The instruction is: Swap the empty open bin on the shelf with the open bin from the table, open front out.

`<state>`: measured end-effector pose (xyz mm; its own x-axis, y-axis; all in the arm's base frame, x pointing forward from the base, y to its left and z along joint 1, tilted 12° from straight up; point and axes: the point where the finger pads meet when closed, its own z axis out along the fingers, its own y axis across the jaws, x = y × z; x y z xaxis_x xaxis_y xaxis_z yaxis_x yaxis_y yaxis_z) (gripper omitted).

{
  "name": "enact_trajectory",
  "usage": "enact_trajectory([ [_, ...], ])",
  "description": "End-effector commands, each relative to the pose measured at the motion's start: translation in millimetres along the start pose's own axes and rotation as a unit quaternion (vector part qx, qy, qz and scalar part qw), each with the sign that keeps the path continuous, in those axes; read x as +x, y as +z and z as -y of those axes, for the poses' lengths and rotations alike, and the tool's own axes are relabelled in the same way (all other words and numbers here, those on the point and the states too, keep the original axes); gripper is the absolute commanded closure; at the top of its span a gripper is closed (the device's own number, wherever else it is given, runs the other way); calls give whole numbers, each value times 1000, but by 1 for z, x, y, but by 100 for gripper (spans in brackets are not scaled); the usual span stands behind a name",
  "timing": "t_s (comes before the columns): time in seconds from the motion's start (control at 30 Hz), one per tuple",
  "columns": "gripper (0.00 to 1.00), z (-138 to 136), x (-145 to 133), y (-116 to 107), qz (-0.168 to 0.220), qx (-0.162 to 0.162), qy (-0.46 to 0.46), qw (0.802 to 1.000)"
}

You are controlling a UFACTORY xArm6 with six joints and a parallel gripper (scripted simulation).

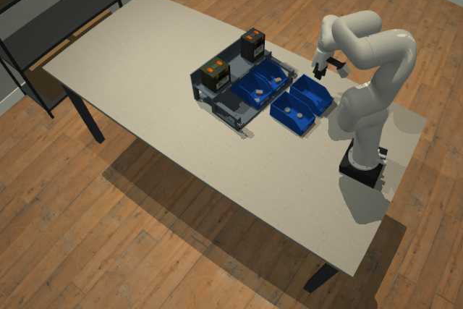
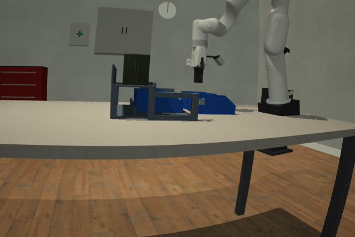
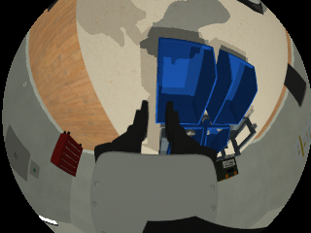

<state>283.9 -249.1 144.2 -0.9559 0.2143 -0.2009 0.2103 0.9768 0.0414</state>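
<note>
gripper (image 1: 318,74): above table | two blue bins (image 1: 292,113): on table (image 1: 209,155), beside shelf (image 1: 226,113)

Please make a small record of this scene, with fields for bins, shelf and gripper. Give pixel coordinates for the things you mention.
empty bin: on the table, upright (image 1: 311,92) (image 3: 181,78)
parts bin: on the table beside it, two parts inside (image 1: 292,113) (image 2: 214,105) (image 3: 239,89)
shelf: one bin place vacant, two bins in place (image 1: 238,123) (image 2: 151,104)
cases: two, on the shelf's upper board
gripper: above the empty bin, fingers apart, holding nothing (image 1: 320,72) (image 2: 198,80) (image 3: 157,104)
</note>
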Motion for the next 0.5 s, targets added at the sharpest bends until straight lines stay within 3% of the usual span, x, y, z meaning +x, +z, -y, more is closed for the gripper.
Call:
enact_trajectory([
  [0.0,74,1,-1,-9,2,1,0,1000],
  [0.47,74,1,-1,-21,2,1,0,1000],
])
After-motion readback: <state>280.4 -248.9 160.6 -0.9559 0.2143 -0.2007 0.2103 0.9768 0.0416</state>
